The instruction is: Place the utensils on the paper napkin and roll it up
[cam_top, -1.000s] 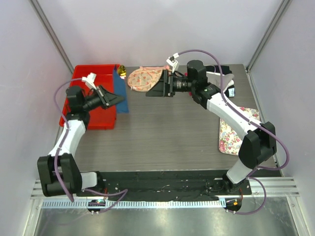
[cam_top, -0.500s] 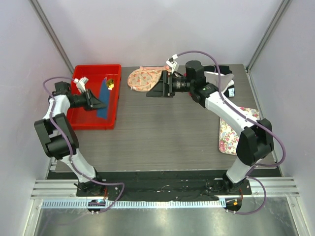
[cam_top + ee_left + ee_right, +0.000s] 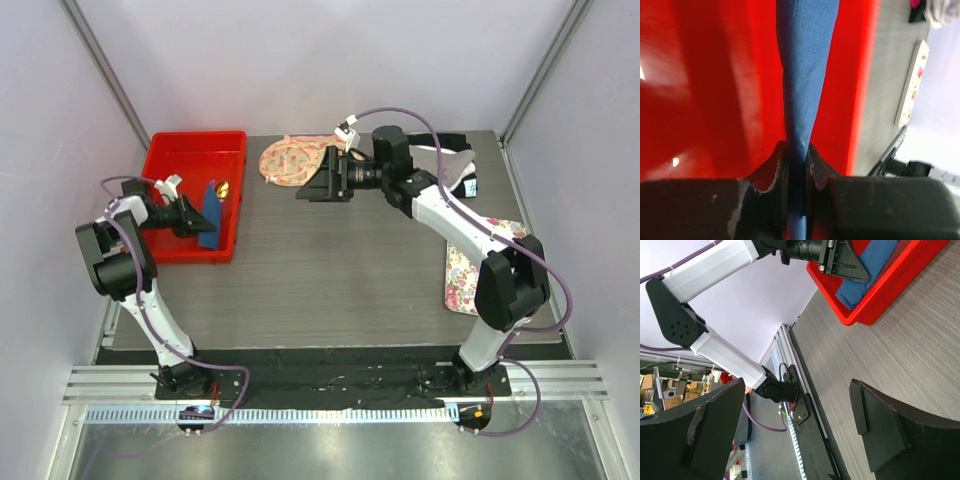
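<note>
The tray (image 3: 195, 136) is sitting at the far left of the table (image 3: 330, 270), holding the napkin (image 3: 211, 214) and utensils (image 3: 224, 187); the cloth (image 3: 285, 160) is lying right of it; the mat (image 3: 468, 268) is resting far right.

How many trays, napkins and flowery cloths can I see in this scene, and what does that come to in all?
red tray: 1
blue napkin: 1
flowery cloths: 2, the peach cloth and the white mat
Total: 4
</note>
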Robot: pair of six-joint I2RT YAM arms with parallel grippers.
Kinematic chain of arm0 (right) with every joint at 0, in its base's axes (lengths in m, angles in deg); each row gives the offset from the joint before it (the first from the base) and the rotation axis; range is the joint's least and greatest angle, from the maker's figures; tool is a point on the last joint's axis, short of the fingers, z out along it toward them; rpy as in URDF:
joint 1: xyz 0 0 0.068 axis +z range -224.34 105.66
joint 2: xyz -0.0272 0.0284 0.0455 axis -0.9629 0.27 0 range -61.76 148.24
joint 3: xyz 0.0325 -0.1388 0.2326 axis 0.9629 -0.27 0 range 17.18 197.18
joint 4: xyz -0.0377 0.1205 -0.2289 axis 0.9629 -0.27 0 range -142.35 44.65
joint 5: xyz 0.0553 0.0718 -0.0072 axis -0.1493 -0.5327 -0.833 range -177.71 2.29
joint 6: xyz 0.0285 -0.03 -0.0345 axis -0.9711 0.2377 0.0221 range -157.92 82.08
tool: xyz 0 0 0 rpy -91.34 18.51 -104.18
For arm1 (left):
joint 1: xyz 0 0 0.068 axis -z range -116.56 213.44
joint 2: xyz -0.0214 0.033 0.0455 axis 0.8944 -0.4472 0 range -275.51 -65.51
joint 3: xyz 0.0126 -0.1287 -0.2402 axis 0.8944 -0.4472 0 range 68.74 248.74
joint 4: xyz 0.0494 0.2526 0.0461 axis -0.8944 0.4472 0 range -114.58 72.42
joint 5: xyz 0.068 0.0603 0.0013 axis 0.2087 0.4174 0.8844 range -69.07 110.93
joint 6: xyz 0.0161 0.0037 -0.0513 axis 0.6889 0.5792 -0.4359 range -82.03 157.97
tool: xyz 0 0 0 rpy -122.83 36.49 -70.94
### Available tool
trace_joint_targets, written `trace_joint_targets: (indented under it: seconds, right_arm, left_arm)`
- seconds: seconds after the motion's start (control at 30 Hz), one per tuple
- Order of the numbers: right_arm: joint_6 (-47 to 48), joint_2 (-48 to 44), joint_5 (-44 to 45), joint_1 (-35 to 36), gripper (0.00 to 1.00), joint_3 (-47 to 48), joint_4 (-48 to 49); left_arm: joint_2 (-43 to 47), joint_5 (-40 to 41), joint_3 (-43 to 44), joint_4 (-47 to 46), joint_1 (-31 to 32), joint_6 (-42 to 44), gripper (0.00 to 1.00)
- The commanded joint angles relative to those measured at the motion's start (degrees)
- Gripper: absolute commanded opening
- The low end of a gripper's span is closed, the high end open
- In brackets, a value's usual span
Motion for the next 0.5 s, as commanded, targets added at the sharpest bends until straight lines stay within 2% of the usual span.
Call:
trace_joint_targets:
  seconds: [0.0, 0.47]
  right_arm:
    - [-0.52, 0.29, -1.22, 0.08, 0.95, 2.18, 2.35]
    - [-0.87, 1.34, -1.04, 0.07, 0.95, 2.1, 2.35]
  left_arm:
    - [-3.02, -0.45, 3.58, -6.18, -0.02, -5.98, 0.0]
    - [-8.83, 0.25, 5.6, -7.59, 2.35, -9.15, 0.0]
